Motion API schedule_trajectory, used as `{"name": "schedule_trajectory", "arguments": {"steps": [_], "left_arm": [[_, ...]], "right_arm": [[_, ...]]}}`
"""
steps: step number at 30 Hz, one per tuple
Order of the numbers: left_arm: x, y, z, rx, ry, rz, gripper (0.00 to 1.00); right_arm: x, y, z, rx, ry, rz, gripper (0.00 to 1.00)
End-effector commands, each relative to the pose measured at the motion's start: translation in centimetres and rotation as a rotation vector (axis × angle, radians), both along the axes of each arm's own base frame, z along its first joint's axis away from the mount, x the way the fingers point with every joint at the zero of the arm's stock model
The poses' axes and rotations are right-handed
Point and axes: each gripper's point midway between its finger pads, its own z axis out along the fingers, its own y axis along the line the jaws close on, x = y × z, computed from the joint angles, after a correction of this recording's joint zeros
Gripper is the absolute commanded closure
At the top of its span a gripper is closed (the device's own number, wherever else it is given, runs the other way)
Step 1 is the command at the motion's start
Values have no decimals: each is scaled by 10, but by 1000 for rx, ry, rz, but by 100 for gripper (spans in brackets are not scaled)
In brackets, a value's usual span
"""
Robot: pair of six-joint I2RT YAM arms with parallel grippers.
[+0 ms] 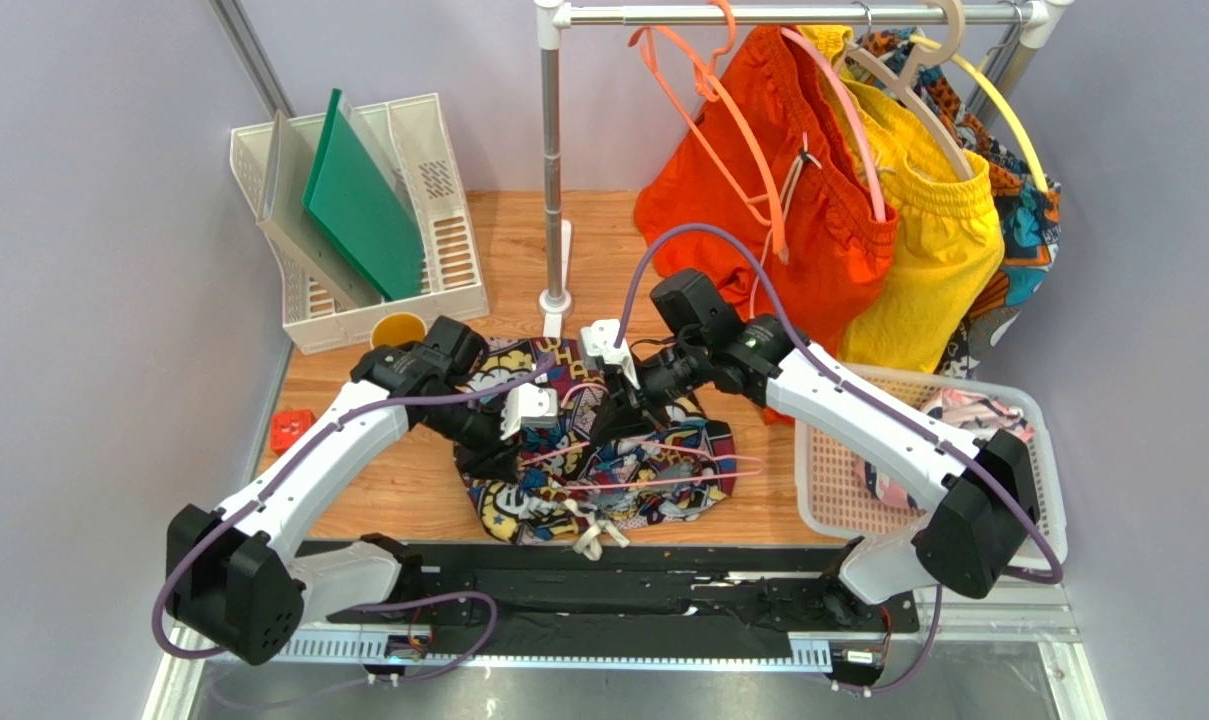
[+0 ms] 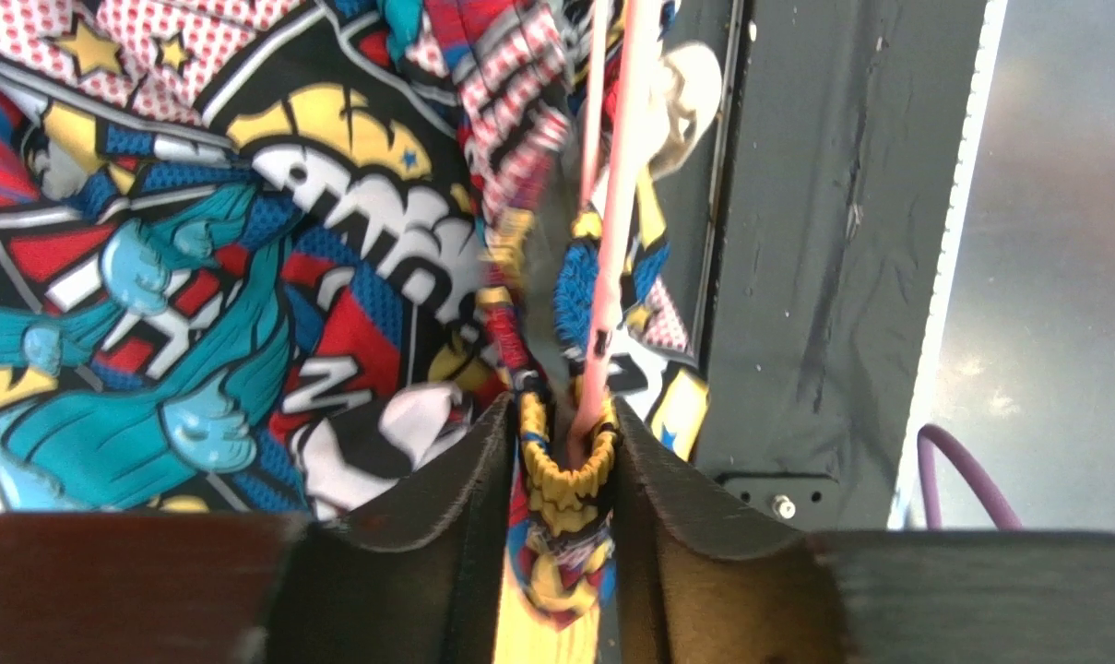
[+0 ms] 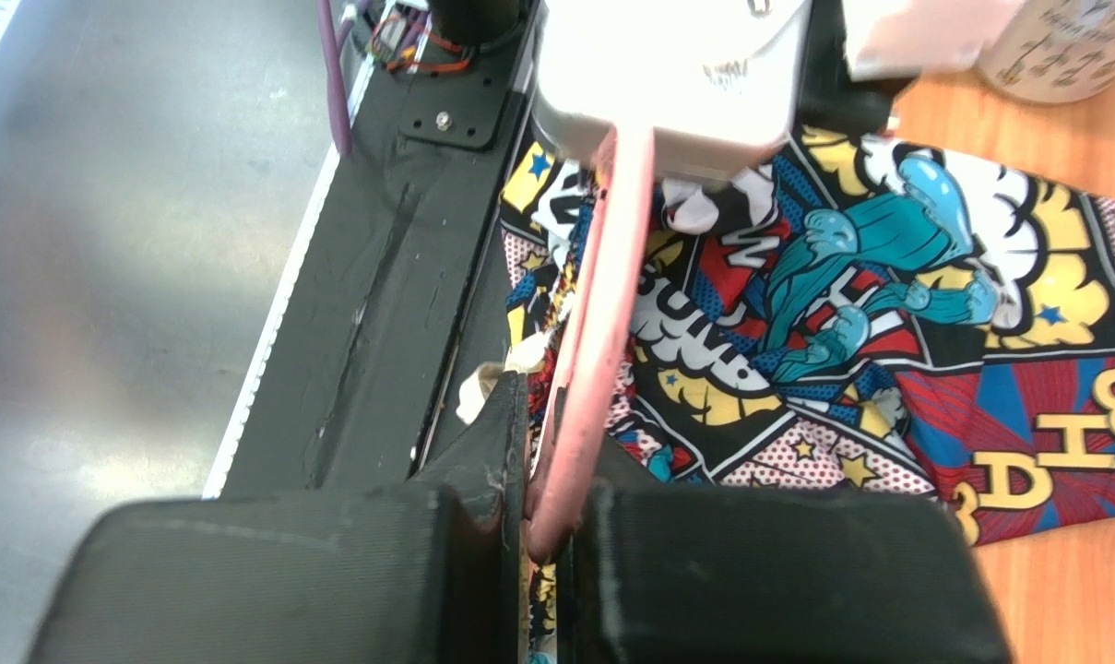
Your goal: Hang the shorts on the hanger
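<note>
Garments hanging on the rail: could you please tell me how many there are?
3: orange shorts at left, yellow shorts in the middle, a patterned garment at right, partly hidden; more may hang behind.

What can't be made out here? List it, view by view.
- Top view: the hanger's hook and outline, hidden under the right gripper and the shorts' folds.
- Left wrist: whether the left gripper pinches the wire with the waistband; bunched fabric hides it.
- Right wrist: the hanger's far end, behind the left gripper's white body.
</note>
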Motion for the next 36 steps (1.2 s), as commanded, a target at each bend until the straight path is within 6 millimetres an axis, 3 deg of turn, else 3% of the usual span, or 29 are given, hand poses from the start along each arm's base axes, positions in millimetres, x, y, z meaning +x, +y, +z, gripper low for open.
{"name": "schedule_trajectory", "arguments": {"steps": [1,3,5,6,7,8,10,11,13,14,15,17,24,28,29,32,36], "left_arm": [[1,-13,2,-67,13,5,62],[-2,-10,-2,-60,9,11,59],[-4,-9,-2,-65,-3,14,65],[-4,-10,0,-69,-4,25,85],[-3,-11,1,-76,-11,31,97],[-1,-12,7,-95,-37,38,100],[0,-14,15,-114,-53,57,100],[3,-14,23,-125,-83,65,100],[3,-13,32,-134,-116,50,100],[0,-11,34,-133,-125,42,100],[0,-10,35,-135,-146,24,100],[-5,-8,35,-139,-164,2,100],[-11,-1,26,-125,-248,-108,100],[-15,-1,31,-148,-326,-164,100],[-16,-2,32,-151,-350,-189,100],[-19,-1,31,-147,-398,-237,100],[-27,-2,26,-134,-429,-304,100]], "right_arm": [[4,4,43,138,-59,-26,100],[6,0,45,156,-76,-45,100],[6,-4,43,154,-82,-57,100],[6,-6,42,153,-80,-60,100],[6,-7,42,150,-78,-65,100],[5,-9,42,142,-62,-79,100],[12,-13,40,116,-24,-144,77],[13,-19,43,99,47,-191,55],[30,-36,49,103,119,-287,39],[33,-45,57,119,142,-330,25],[44,-59,61,119,199,-413,21],[44,-75,75,144,222,-493,12],[48,-131,85,154,341,-705,13],[40,-146,46,33,392,-743,21],[38,-147,39,9,412,-744,28],[30,-144,19,-55,452,-736,35],[19,-132,-9,-149,433,-709,38]]}}
